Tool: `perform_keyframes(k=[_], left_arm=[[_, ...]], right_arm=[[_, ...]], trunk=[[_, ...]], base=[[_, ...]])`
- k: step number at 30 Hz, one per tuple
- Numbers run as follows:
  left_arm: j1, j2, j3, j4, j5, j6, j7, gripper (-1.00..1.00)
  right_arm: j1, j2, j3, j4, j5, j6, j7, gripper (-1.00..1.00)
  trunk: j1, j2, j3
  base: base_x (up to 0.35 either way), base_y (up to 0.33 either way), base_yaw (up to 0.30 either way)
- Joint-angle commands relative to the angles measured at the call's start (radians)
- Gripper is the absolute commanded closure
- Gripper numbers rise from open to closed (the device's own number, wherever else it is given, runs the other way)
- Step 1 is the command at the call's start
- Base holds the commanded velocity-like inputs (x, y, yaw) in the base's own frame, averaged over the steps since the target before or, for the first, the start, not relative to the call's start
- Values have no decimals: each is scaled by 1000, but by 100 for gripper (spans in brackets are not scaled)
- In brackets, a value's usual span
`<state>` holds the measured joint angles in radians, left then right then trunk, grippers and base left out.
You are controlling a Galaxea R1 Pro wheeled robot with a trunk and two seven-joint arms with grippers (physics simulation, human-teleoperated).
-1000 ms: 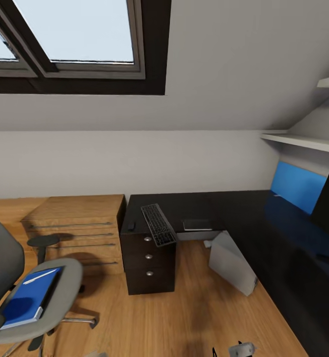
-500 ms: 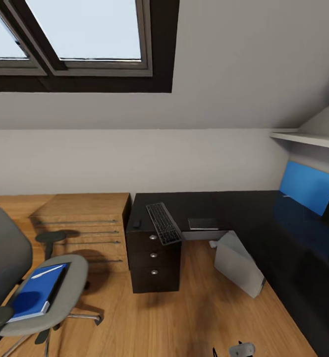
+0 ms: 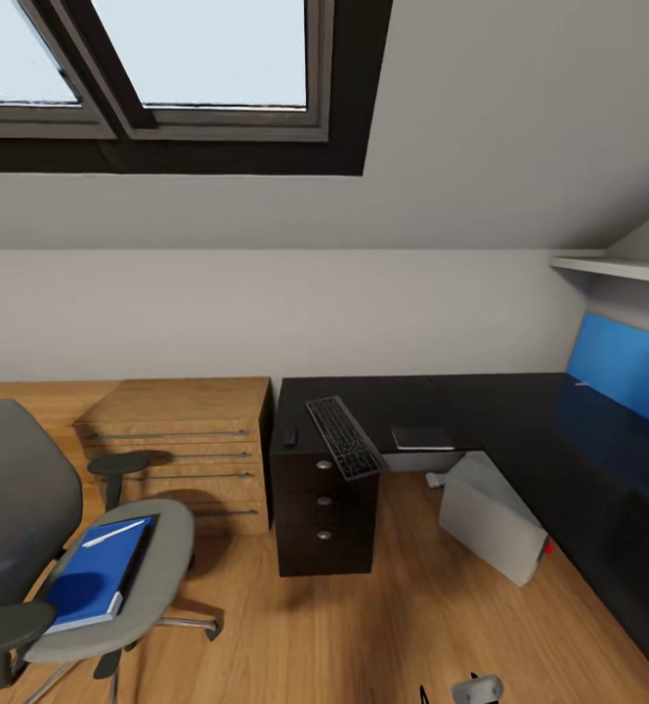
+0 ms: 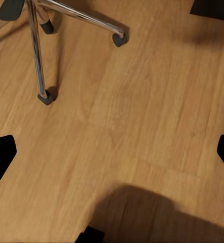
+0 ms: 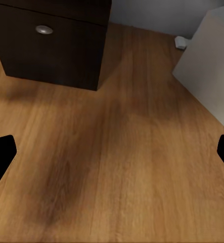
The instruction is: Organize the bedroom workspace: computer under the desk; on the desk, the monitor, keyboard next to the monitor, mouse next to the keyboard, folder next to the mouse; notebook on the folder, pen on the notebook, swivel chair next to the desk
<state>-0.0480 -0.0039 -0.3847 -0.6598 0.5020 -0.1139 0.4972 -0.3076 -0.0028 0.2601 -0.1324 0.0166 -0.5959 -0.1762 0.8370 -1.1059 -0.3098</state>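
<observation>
Both grippers hang over bare wooden floor (image 5: 117, 167), each with fingertips spread wide at the frame's edges, pinching nothing: left gripper (image 4: 112, 157), right gripper (image 5: 112, 152). In the head view, at 8 o'clock, the swivel chair (image 3: 158, 577) carries the folder (image 3: 95, 577), a dark notebook edge beside it and the pen (image 3: 112, 533) on top. At 4 o'clock the computer (image 3: 491, 523) leans tilted under the desk (image 3: 520, 420). Toward the centre, the keyboard (image 3: 343, 435) overhangs the drawer end, the mouse (image 3: 289, 437) at its 9 o'clock. A wooden drawer chest (image 3: 183, 440) touches the desk's end. Skylights (image 3: 197, 59) sit at 12 o'clock.
</observation>
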Motion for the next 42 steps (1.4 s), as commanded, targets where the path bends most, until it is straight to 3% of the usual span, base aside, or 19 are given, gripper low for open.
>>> perform_keyframes(k=[1,21,36,42], left_arm=[[-1,1,-6,0,10,-7,6,-100],[-1,1,-7,0,12,-6,6,-100],[-1,1,-6,5,12,-6,6,-100],[-1,0,-8,3,9,-13,3,-100]], right_arm=[[-1,0,8,0,2,-1,-9,-100],[-1,0,9,1,3,-1,-9,-100],[-1,0,9,3,3,-1,-9,-100],[-1,0,9,3,2,2,-9,-100]], trunk=[[4,-8,-4],[81,-148,-67],[138,-253,-114],[161,-295,-133]], base=[[4,19,0],[7,1,0],[285,93,0],[78,27,0]])
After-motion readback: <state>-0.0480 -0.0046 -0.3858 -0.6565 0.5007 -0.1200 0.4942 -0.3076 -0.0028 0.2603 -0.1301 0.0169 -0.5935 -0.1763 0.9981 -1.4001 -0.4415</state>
